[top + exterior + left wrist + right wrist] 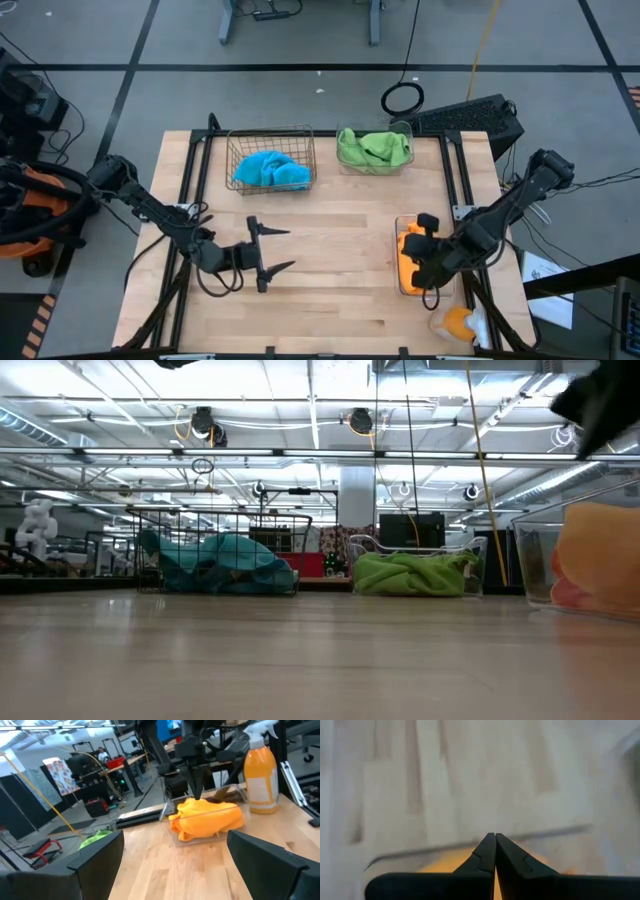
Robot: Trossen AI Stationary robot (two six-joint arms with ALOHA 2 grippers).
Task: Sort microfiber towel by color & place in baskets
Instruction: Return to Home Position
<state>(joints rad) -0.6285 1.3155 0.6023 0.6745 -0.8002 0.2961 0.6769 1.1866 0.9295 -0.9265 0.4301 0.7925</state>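
Left end effector (290,249): fingers were spread wide and held nothing, high over the bare worktop (330,290), left of centre.
Right end effector (495,838): fingers were pressed together with nothing between them, right above the orange towels (405,252); contact could not be told.
Orange towels: lay in the near clear bin (535,565) at the worktop's right edge.
Blue towel (268,170): lay in the wire basket (230,150) at the far side.
Green towel (375,148): lay in the far clear bin (405,128), just beside the wire basket.

Orange spray bottle (261,775); coiled cable (403,98)
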